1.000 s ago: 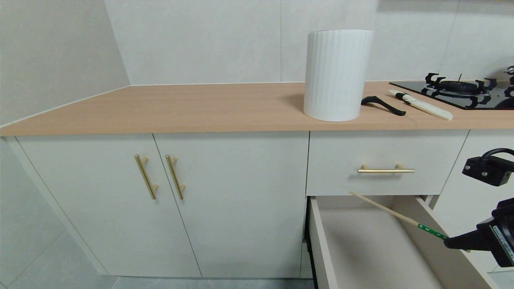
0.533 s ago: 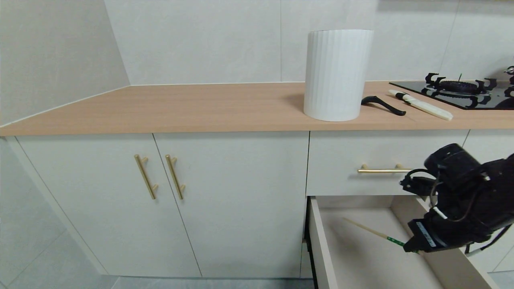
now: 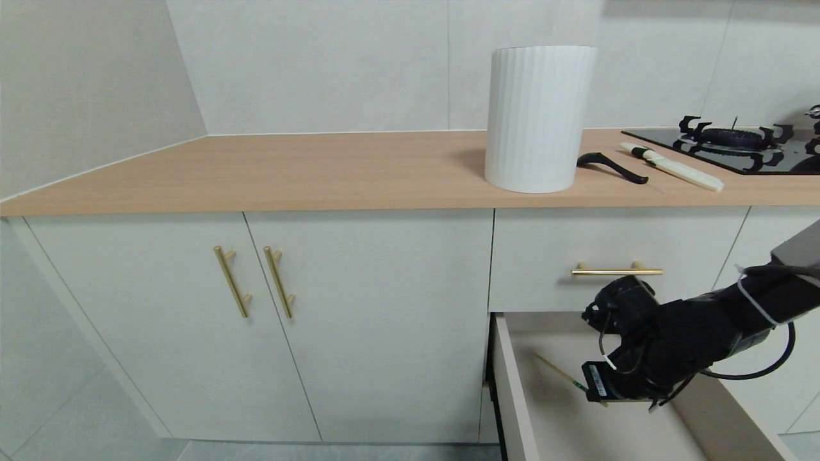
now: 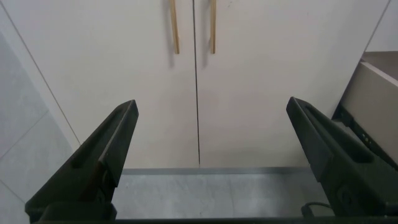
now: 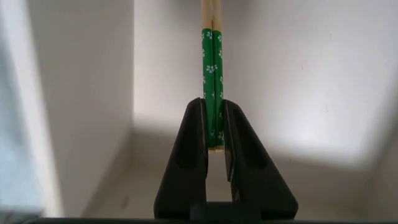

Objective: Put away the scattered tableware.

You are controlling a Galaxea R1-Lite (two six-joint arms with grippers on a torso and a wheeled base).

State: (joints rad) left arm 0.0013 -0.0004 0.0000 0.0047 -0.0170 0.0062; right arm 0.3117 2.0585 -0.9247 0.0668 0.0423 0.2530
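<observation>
My right gripper (image 3: 599, 392) (image 5: 213, 134) hangs inside the open lower drawer (image 3: 512, 384), shut on a pair of wooden chopsticks (image 3: 558, 372) (image 5: 211, 68) with green flowered ends. The chopsticks slant down toward the drawer's left side. On the counter lie a black-handled utensil (image 3: 612, 167) and a white knife with a black band (image 3: 672, 168). My left gripper (image 4: 208, 155) is open, down in front of the double cabinet doors (image 4: 196, 74), holding nothing.
A tall white ribbed container (image 3: 538, 118) stands on the wooden countertop (image 3: 288, 173). A gas hob (image 3: 737, 144) sits at the far right. A shut drawer with a brass handle (image 3: 616, 271) is above the open one. Brass handles (image 3: 253, 282) mark the cabinet doors.
My right gripper has moved left and down into the open drawer, carrying the chopsticks with it. Their tips now point lower, near the drawer's floor.
</observation>
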